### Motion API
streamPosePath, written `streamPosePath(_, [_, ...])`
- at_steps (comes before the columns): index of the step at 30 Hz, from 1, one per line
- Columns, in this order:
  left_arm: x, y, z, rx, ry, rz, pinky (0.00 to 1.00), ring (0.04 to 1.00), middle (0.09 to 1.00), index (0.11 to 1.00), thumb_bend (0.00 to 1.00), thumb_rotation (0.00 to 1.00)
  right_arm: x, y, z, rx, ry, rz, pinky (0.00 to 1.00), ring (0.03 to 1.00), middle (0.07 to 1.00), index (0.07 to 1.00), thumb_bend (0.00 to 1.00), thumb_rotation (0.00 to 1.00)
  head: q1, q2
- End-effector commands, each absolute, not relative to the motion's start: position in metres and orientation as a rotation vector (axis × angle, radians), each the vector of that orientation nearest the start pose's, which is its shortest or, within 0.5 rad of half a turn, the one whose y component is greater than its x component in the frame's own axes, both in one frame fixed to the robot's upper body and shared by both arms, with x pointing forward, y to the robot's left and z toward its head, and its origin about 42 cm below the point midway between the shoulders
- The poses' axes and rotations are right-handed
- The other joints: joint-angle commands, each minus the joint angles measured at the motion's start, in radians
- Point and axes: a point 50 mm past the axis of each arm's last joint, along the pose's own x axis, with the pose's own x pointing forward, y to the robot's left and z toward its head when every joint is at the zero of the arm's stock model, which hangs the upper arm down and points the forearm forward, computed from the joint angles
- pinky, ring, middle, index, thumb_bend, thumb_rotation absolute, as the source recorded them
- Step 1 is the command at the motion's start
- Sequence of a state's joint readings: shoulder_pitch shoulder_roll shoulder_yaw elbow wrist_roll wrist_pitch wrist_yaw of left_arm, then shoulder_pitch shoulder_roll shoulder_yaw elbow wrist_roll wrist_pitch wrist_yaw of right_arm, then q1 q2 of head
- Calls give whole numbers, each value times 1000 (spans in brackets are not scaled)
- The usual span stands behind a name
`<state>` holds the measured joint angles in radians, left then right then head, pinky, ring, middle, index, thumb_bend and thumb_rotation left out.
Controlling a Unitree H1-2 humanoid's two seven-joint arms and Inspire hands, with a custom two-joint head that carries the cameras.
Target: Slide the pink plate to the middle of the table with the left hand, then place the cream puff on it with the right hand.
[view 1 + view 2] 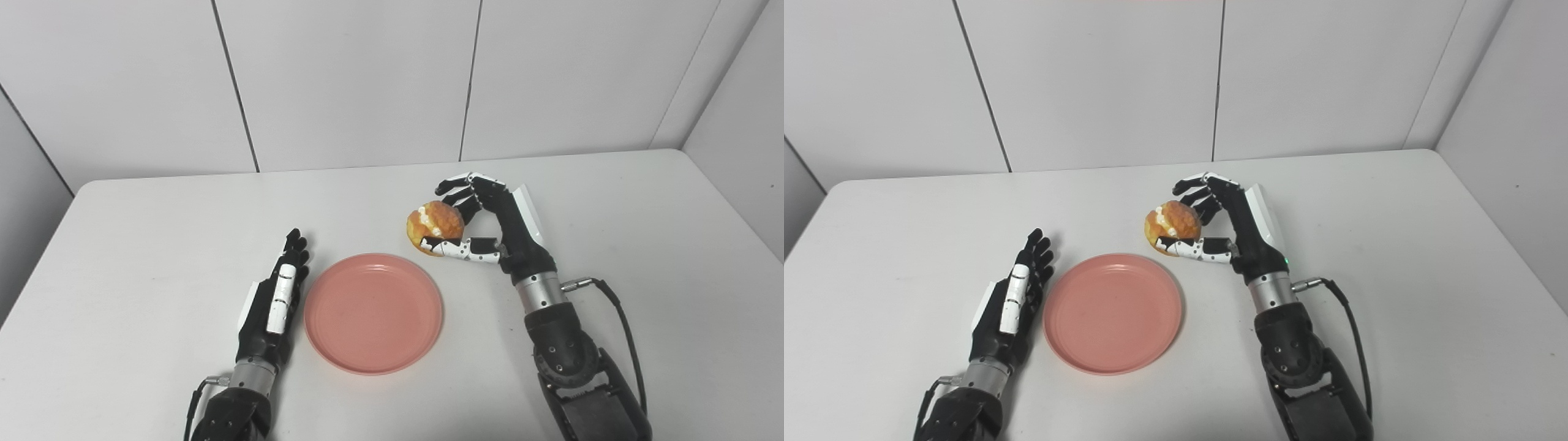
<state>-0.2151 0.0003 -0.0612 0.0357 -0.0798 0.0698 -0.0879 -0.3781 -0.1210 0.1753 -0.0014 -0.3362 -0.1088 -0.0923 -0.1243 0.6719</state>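
The cream puff (435,228) sits in the grasp of the right hand (493,229), beyond the far right edge of the plate (373,312) and not over it. The puff is roundish, with no clear long axis; its golden, crackled top faces up and toward the right, and a seam of white cream shows along its left side. The right hand's fingers (456,182) curl over the far side of the puff from above, while the thumb (465,250) lies across its near side, so the puff is pinched between them. The puff is lifted off the desk.

The pink plate lies flat and empty near the middle of the desk, toward the near edge, a round shallow dish with a low raised rim. Just beside its left rim rests the left hand (277,306), its fingers (294,245) released, straight and held together, pointing away from the robot; it holds nothing, and whether it touches the rim cannot be told.

Between the puff and the plate there is only bare desk. A cable (618,318) loops from the right wrist along the forearm. White wall panels (349,79) stand behind the desk.
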Motion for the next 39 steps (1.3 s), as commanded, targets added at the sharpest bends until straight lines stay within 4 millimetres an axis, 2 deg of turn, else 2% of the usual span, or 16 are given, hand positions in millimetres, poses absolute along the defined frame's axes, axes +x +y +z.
streamPosePath(1, [347, 163, 153, -61, -135, -230, 1000, 1000, 1000, 1000, 648, 1000, 372, -154, 241, -422, -598, 154, 411, 415, 501, 544, 508, 0, 2, 0])
streamPosePath(13, [347, 160, 154, -40, -133, -223, 1000, 1000, 1000, 1000, 664, 1000, 353, -115, 230, -427, -594, 299, 402, 407, 502, 549, 506, 0, 11, 6])
streamPosePath(17, [347, 160, 155, -32, -128, -222, 1000, 1000, 1000, 1000, 668, 1000, 349, -107, 218, -440, -589, 346, 315, 439, 465, 539, 509, 0, 17, 14])
streamPosePath(18, [347, 160, 155, -30, -131, -223, 1000, 1000, 1000, 1000, 671, 1000, 348, -105, 213, -448, -581, 359, 264, 359, 472, 516, 514, 0, 18, 13])
streamPosePath(20, [348, 159, 154, -30, -138, -222, 1000, 1000, 1000, 1000, 671, 1000, 346, -103, 206, -474, -562, 377, 212, 280, 477, 497, 518, 0, 18, 13])
streamPosePath(21, [348, 159, 154, -28, -142, -224, 1000, 1000, 1000, 1000, 671, 1000, 347, -103, 204, -484, -551, 386, 235, 303, 480, 495, 518, 0, 22, 14])
streamPosePath(23, [348, 159, 154, -27, -142, -222, 1000, 1000, 1000, 1000, 670, 1000, 347, -104, 199, -500, -526, 406, 360, 439, 471, 513, 516, 0, 22, 13])
streamPosePath(25, [347, 158, 155, -21, -138, -216, 1000, 1000, 1000, 1000, 672, 1000, 347, -105, 195, -523, -507, 416, 402, 487, 479, 507, 516, 0, 24, 14])
streamPosePath(34, [348, 158, 155, -35, -133, -224, 1000, 1000, 1000, 1000, 689, 1000, 352, -111, 184, -625, -474, 440, 392, 498, 491, 498, 518, 0, 28, 15])
streamPosePath(39, [348, 157, 156, -45, -131, -228, 1000, 1000, 1000, 1000, 683, 1000, 357, -117, 182, -712, -537, 415, 399, 509, 498, 493, 517, 0, 32, 15])
